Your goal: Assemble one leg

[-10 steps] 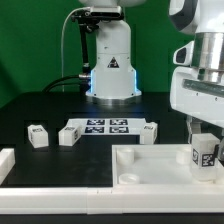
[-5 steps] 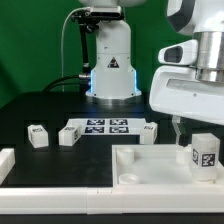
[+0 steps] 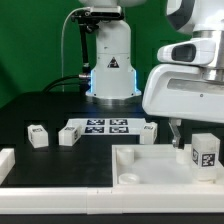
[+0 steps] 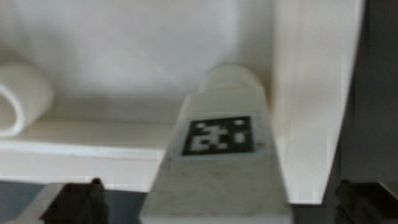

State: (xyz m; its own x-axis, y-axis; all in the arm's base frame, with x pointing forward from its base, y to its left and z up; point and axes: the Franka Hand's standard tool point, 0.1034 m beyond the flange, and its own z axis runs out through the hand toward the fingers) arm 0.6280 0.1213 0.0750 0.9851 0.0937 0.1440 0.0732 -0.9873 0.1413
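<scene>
Gripper (image 4: 222,203) hangs over the leg (image 3: 205,152), which stands upright, tag toward the cam, on the big white tray-like top (image 3: 150,165), approx 4 o'clock in the exterior view; wrist view puts it close beside a raised wall of that top. Fingers (image 4: 75,200) are spread wide, one each side of the leg w/ clear gaps, so nothing is gripped; in the exterior view only one finger shows, at 10 o'clock from the leg. Can't tell whether the leg is seated in a hole or just resting. Spare legs (image 3: 68,134) sit well apart from it by the marker board (image 3: 105,126): two at the board's 9 o'clock end, one at its 3 o'clock end. Risks, as I judge them: if the leg is only resting, a descent that's slightly off-centre could let a fingertip clip its top & tip it over; w/ the wall so near, a finger could catch the wall instead of sliding past; an uneven squeeze could tilt the leg, so any twist-in would bind or cross-thread; the top looks loose on the table & could shift under side load.
</scene>
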